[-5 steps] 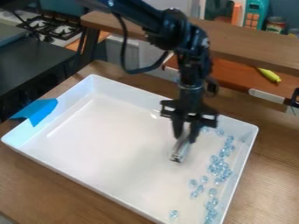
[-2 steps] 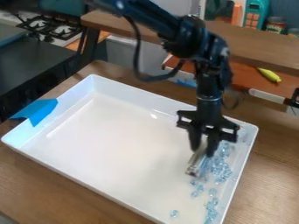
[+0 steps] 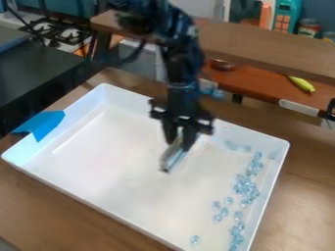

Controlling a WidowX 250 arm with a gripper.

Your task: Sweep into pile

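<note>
Tray [image 3: 98, 147] set on desk [image 3: 39, 211]. Bar [image 3: 171, 159] gripped, slanted, in tool [image 3: 179, 146]; both just carried left to mid-tray, apart from beads [image 3: 245, 188]. No pile gained by this shift; a fresh stroke probably being set up. Stray bead [image 3: 195, 239] left at near side; the rest strung along right wall, thickest midway. Versus earlier frame: bar was held farther right, at the beads; their layout little altered.

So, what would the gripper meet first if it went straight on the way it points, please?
Probably the floor of the white tray, met by the silvery tool in the gripper; its height is unclear.
</note>
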